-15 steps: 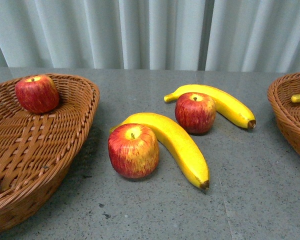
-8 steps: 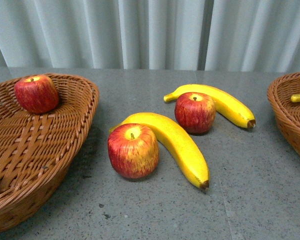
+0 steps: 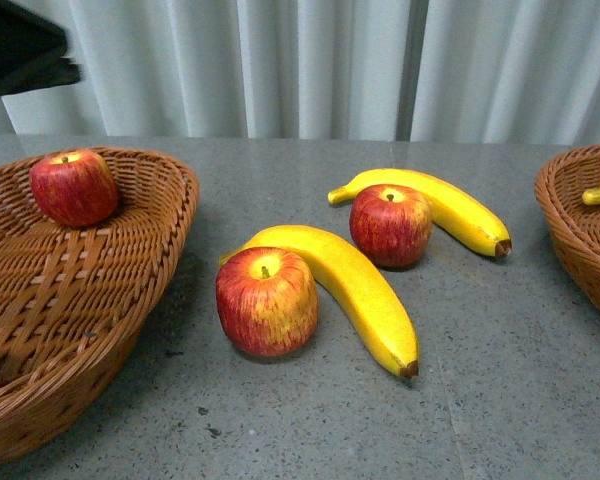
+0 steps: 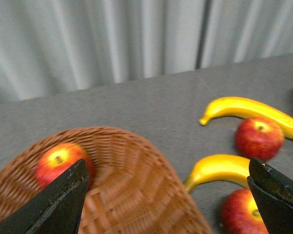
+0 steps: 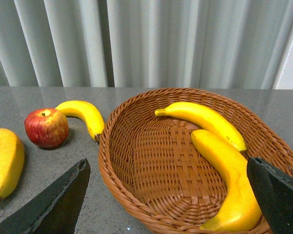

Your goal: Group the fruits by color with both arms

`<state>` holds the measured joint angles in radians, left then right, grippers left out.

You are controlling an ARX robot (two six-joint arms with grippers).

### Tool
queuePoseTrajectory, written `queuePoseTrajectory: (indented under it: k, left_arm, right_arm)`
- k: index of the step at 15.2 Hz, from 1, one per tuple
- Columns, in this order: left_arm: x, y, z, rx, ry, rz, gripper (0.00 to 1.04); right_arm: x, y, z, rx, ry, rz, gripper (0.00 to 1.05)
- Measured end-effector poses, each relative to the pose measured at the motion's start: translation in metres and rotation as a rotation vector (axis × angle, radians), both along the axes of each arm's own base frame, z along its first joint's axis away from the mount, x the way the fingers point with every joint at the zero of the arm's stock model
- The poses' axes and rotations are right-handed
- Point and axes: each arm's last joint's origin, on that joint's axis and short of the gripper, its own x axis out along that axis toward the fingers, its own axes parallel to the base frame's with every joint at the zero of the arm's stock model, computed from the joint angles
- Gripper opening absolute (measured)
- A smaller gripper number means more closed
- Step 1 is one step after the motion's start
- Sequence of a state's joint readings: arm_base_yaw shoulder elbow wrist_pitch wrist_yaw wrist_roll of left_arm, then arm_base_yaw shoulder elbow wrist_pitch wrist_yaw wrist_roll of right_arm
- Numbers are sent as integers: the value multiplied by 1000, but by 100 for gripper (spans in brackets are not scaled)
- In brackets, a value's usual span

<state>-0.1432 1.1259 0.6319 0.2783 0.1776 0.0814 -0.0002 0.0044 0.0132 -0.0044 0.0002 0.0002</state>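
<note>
1. Two apples (image 3: 267,303) and two bananas (image 3: 365,295) lie unsorted on the counter (image 3: 520,400), each apple touching a banana.
2. The left basket (image 3: 180,215) shows two apples (image 3: 73,187); the right basket (image 5: 110,146) holds two bananas.
3. The left gripper (image 4: 167,170) and the right gripper (image 5: 167,165) hang released and empty, by their baskets.
4. Next, I judge: reach for a counter apple without pushing its banana.

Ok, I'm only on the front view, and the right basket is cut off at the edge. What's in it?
Observer: The right basket holds a first banana and a second banana. No apple shows in it.
Operator: And the right pincer?
Observer: The right pincer is open and empty, and it hovers by that basket's near rim.
Operator: What about the left one?
Observer: The left pincer is open and empty too. It hangs over the left basket, and an apple lies in there beyond it.
</note>
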Motion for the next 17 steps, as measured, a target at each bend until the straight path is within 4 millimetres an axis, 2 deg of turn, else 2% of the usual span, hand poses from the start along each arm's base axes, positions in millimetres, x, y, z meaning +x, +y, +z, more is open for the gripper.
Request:
queuePoseTrajectory:
  k: [2,3,6,12,17]
  left_arm:
    - [18,-26,5,27,64,-166,98]
    - [25,-35,0,51,104,-214,98]
    - [43,-57,-31,191,243,-306,98]
    - [55,-76,-60,386,311,-407,98]
    - [66,-85,-62,377,300,-491,98]
  right_arm:
    - [0,0,0,0,0,0,98]
    - [0,0,0,0,0,0,98]
    - [0,0,0,0,0,0,98]
    - [0,0,0,0,0,0,98]
    - [0,0,0,0,0,0,98]
